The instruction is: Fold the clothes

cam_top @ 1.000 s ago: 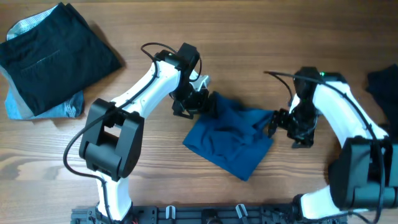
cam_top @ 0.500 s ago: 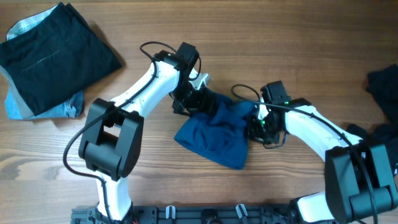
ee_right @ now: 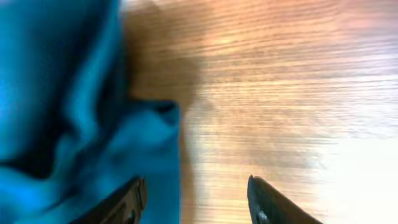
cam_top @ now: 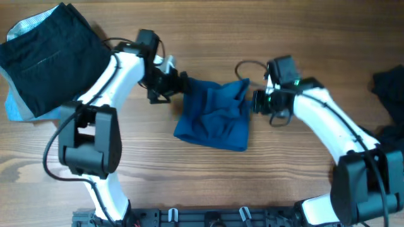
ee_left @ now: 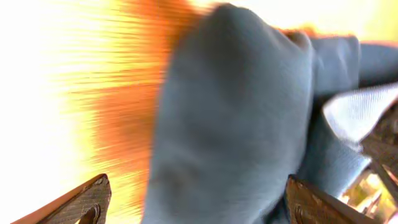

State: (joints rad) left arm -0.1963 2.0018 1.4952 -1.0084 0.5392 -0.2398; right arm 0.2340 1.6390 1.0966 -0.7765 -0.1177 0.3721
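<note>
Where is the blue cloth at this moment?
In the overhead view, the blue cloth lies mid-frame, between the left gripper at its upper-left corner and the right gripper.

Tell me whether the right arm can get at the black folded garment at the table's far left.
Probably not: the black folded garment lies beyond the left arm and the crumpled blue cloth, far from the right gripper.

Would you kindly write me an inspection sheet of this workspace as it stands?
Surface: wooden table, no spills seen.
Job's things: blue cloth crumpled between the arms; folded dark garment atop a light blue one, top left.
Clutter: another dark garment at the right edge, cut off.
Grippers: left gripper open at the cloth's upper left corner; right gripper open at its right edge.
Cables: black cable loop by each wrist.
Surroundings: black rail along the near edge.
</note>
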